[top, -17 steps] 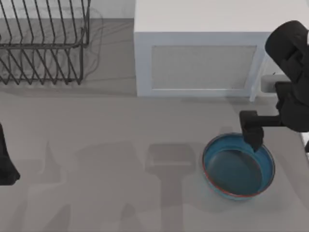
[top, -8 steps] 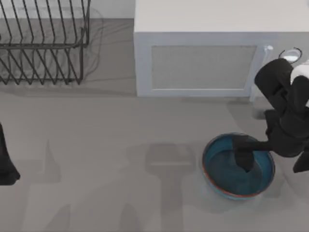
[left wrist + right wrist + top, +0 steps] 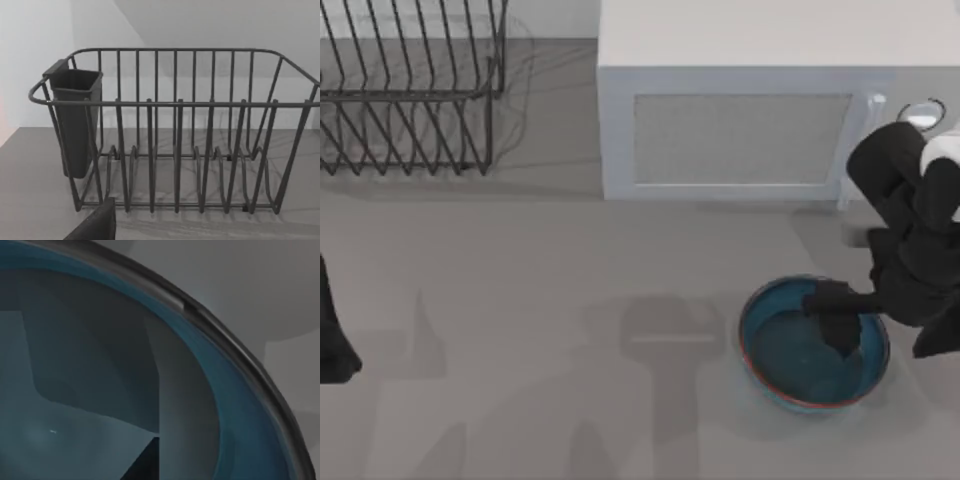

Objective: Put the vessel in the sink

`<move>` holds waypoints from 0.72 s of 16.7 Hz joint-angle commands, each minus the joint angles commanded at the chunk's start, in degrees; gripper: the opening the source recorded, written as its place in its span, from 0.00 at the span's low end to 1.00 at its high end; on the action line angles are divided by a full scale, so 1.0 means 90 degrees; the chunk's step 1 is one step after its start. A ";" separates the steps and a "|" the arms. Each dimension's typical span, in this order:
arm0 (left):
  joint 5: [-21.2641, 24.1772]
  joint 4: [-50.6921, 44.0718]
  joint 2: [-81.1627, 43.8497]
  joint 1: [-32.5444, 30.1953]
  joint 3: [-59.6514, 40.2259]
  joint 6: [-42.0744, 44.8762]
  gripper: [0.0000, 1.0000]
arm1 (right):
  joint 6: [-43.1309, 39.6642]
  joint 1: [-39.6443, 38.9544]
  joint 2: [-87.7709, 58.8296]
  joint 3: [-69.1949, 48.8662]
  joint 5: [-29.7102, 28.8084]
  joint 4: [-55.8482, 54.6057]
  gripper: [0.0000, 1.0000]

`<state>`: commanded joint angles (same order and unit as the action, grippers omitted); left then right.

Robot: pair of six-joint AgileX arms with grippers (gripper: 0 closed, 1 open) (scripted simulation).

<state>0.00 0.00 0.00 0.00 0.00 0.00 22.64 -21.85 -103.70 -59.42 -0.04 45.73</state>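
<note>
Top view: right gripper (image 3: 840, 325) edged rightward inside bowl (image 3: 790, 375); fingers' state unclear.

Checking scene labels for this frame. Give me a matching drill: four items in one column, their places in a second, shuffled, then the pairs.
Items:
1. bowl
2. dish rack
3. microwave
4. right gripper

Places:
A. back of the table, right of centre
B. back left corner of the table
C. over the bowl's inside, near its far right rim
D. front right of the table, in front of the microwave

Pairs: 1-D, 2-B, 3-A, 4-C

The left arm is parked at the table's left edge.
</note>
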 joint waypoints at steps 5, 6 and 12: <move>0.0000 0.0000 0.0000 0.0000 0.0000 0.0000 1.00 | 0.0000 0.0000 0.0000 0.0000 0.0000 0.0000 0.17; 0.0000 0.0000 0.0000 0.0000 0.0000 0.0000 1.00 | 0.0000 0.0000 0.0000 0.0000 0.0000 0.0000 0.10; 0.0000 0.0000 0.0000 0.0000 0.0000 0.0000 1.00 | 0.0000 0.0000 0.0000 0.0000 0.0000 0.0000 0.00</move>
<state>0.00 0.00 0.00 0.00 0.00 0.00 22.64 -21.85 -103.70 -59.42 -0.04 45.73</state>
